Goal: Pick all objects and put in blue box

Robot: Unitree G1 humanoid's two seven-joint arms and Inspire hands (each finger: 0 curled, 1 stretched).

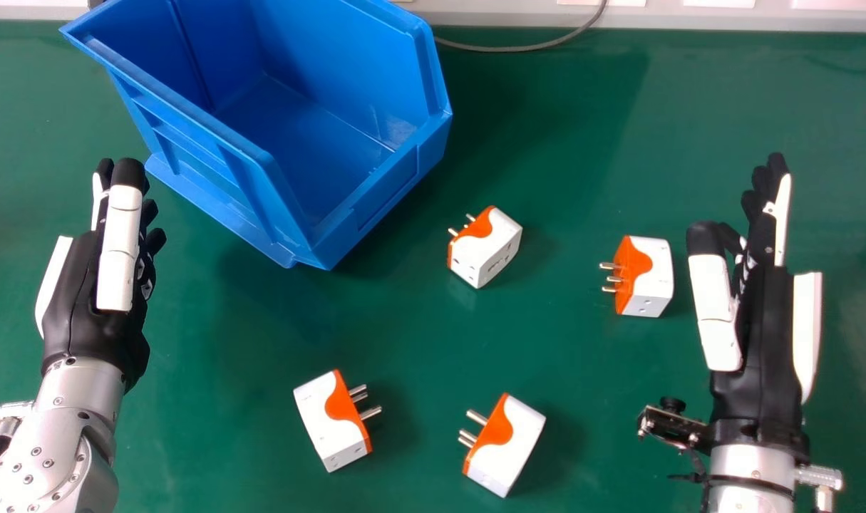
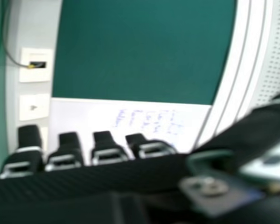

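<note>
The box [image 1: 393,187] is open above; its side wall stands just beside the left hand [image 1: 115,249]. Tabletop [image 1: 261,331] lies free between the box and the near left adapter [image 1: 329,420], and between that and the near right adapter [image 1: 507,445]. The far left adapter [image 1: 486,249] stands between box and far right adapter [image 1: 646,278], itself near the right hand's [image 1: 764,320] thumb.
</note>
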